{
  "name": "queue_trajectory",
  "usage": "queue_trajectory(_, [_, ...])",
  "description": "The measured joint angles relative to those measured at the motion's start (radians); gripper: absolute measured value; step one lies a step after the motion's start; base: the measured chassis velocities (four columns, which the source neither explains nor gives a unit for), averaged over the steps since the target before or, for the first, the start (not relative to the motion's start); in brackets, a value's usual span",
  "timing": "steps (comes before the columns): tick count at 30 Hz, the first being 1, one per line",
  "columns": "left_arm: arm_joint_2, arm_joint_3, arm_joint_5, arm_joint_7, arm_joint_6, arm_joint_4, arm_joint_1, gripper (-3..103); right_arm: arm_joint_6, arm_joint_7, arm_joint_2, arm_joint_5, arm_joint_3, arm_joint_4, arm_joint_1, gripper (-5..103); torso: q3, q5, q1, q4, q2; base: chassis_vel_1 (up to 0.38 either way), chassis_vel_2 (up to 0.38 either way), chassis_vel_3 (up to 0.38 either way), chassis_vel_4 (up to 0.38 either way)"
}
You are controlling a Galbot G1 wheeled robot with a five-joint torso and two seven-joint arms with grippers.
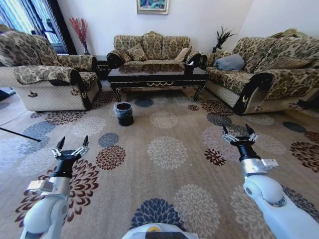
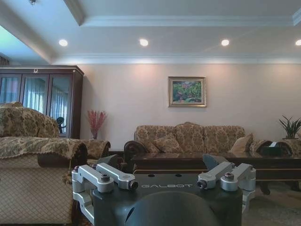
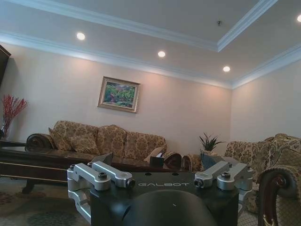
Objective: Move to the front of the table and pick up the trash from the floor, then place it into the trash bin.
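Observation:
The table (image 1: 157, 77) of glossy dark wood stands far ahead, in front of the middle sofa; it also appears as the table (image 2: 263, 162) in the left wrist view and the table (image 3: 28, 165) in the right wrist view. The trash bin (image 1: 124, 113), small, round and black with a clear liner, sits on the carpet just before the table's left end. I cannot make out the trash on the patterned carpet. My left gripper (image 1: 72, 144) (image 2: 160, 162) and right gripper (image 1: 239, 133) (image 3: 156, 160) are raised over the carpet, both open and holding nothing, well short of the bin.
An armchair (image 1: 50, 79) stands on the left, a sofa (image 1: 152, 50) behind the table, and another sofa (image 1: 269, 74) on the right. The floral carpet (image 1: 167, 152) stretches between me and the table. A thin black rod (image 1: 20, 134) lies at the left edge.

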Motion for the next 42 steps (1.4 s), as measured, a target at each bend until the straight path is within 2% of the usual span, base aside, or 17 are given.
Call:
queue_trajectory(26, [-0.008, 0.031, 0.012, 0.000, -0.003, 0.030, -0.027, 100, -0.003, 0.000, 0.020, -0.015, -0.007, -0.015, -0.003, 100, 0.077, 0.0000, 0.030, 0.0000, 0.107, 0.000, 0.000, 0.000, 0.000])
queue_trajectory(39, [0.029, 0.001, -0.048, -0.002, 0.026, -0.042, -0.040, 100, 0.001, 0.004, 0.000, -0.033, 0.001, -0.016, -0.027, 100, 0.110, 0.0000, 0.046, 0.0000, 0.156, 0.000, 0.000, 0.000, 0.000])
queue_trajectory(42, [0.038, 0.008, -0.049, -0.002, 0.028, -0.042, -0.044, 100, 0.020, 0.003, -0.017, -0.039, -0.002, -0.042, -0.026, 100, 0.119, 0.0001, 0.052, 0.0000, 0.171, 0.000, 0.000, 0.000, 0.000])
